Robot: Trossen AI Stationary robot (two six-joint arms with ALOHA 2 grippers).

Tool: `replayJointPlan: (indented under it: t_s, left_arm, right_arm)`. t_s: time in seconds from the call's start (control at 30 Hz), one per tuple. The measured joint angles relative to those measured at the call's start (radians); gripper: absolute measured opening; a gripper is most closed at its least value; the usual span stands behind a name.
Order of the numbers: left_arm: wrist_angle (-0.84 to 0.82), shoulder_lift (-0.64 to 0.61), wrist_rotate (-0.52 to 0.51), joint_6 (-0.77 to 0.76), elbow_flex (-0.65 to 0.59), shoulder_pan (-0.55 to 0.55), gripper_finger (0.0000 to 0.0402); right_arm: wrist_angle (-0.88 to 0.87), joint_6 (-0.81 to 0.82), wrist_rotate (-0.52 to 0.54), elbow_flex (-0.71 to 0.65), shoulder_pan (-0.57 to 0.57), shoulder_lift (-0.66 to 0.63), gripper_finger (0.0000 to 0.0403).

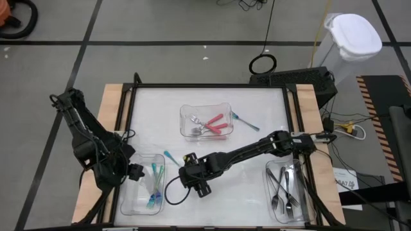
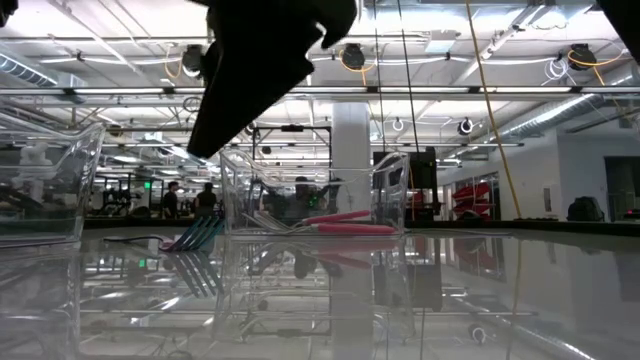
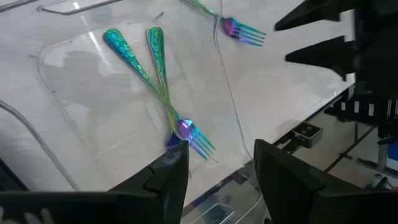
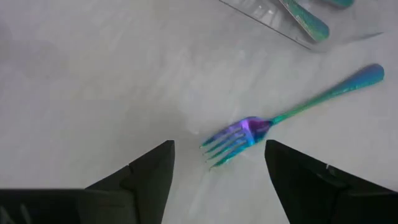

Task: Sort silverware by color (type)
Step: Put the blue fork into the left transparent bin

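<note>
The right gripper [image 1: 187, 168] hangs over the table [image 1: 257, 109] just beside the left tray [image 1: 128, 204], its fingers [image 4: 146, 171] released and empty, straddling a teal fork [image 4: 280, 121] that lies flat outside that tray. To do this well, I judge it should drop straight down, pinch the slim neck behind the tines, then lift clear of the tray wall before carrying it in. The left gripper [image 3: 217, 177] waits over the left tray, fingers parted, grasping nothing. The fork is slim and glossy, teal handle shading to purple at the tines; two like it already lie crossed inside the tray.
</note>
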Motion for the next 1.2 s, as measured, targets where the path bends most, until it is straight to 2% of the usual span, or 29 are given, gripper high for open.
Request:
replayJointPlan:
  t_s: [0.13, 0.4, 0.6, 0.8, 1.07, 1.2]
  left_arm:
    - [0.000, 0.000, -0.002, 0.005, 0.000, 0.000, 0.0180]
    - [-0.001, 0.000, -0.003, 0.007, 0.000, 0.000, 0.0180]
    - [0.004, 0.000, -0.003, 0.007, 0.000, 0.000, 0.0180]
    - [0.020, 0.000, 0.002, 0.006, 0.000, 0.000, 0.0180]
    - [0.028, 0.000, 0.016, -0.001, 0.000, 0.000, 0.0180]
    - [0.037, 0.000, 0.022, -0.002, 0.000, 0.000, 0.0180]
  right_arm:
    - [0.022, -0.039, -0.013, -0.044, -0.011, 0.010, 0.0247]
    - [0.082, -0.216, -0.013, -0.120, -0.019, 0.007, 0.0244]
    - [0.138, -0.310, -0.009, -0.163, -0.013, 0.007, 0.0215]
    - [0.181, -0.400, 0.039, -0.178, -0.009, 0.007, 0.0191]
    - [0.237, -0.447, 0.039, -0.177, -0.012, 0.033, 0.0168]
    - [0.234, -0.438, 0.037, -0.176, -0.010, 0.044, 0.0140]
